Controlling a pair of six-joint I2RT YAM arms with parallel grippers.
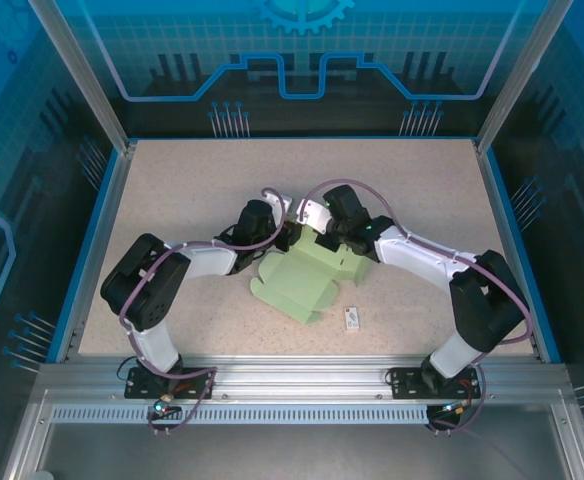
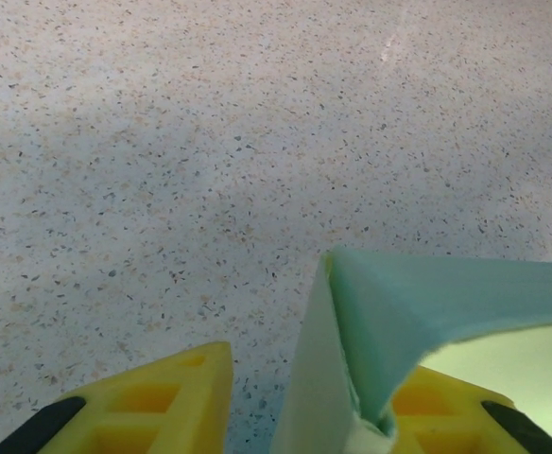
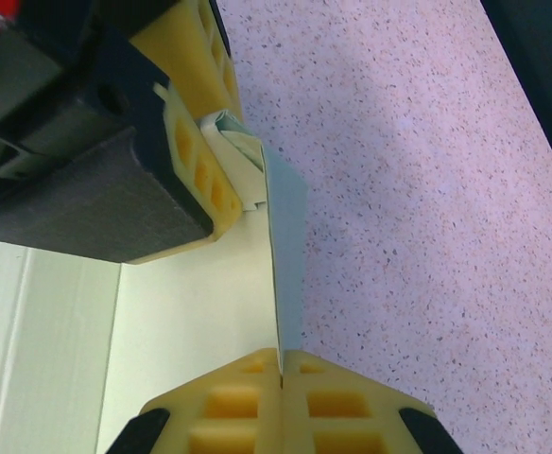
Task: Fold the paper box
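Paper box, partly out of frame.

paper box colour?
The paper box is pale mint green, clearest in the top view.

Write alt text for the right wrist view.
The right hand, closed at the bottom of the frame, pinches an upright flap of the pale mint-green paper box. At upper left the left hand straddles the flap's folded far corner, with the speckled table to the right.
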